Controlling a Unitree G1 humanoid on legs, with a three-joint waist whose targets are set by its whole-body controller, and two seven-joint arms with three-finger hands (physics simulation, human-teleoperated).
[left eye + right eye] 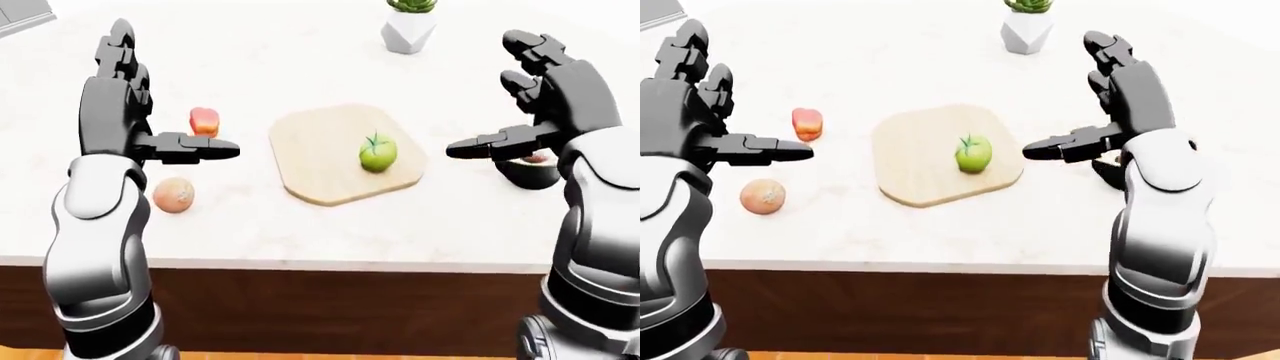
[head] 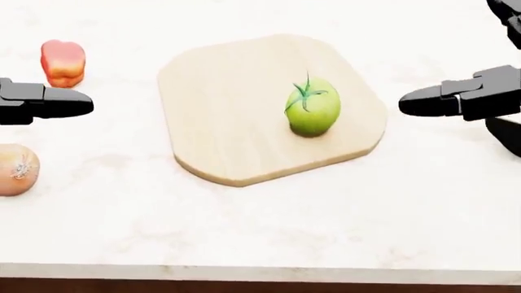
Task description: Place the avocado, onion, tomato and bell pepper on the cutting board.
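A green tomato (image 2: 312, 107) stands on the right part of the wooden cutting board (image 2: 220, 104), free of any hand. My right hand (image 1: 520, 105) is open, raised to the right of the board, above the halved avocado (image 1: 528, 169). On the counter left of the board sit the red-orange bell pepper (image 2: 63, 62) and, nearer the edge, the onion (image 2: 16, 169). My left hand (image 1: 150, 101) is open too, fingers up and thumb pointing toward the board, hovering between pepper and onion.
A white faceted pot with a succulent (image 1: 408, 28) stands at the top of the marble counter (image 1: 300, 225). The counter's near edge runs across the bottom, with a dark wooden cabinet face (image 1: 340, 307) below it.
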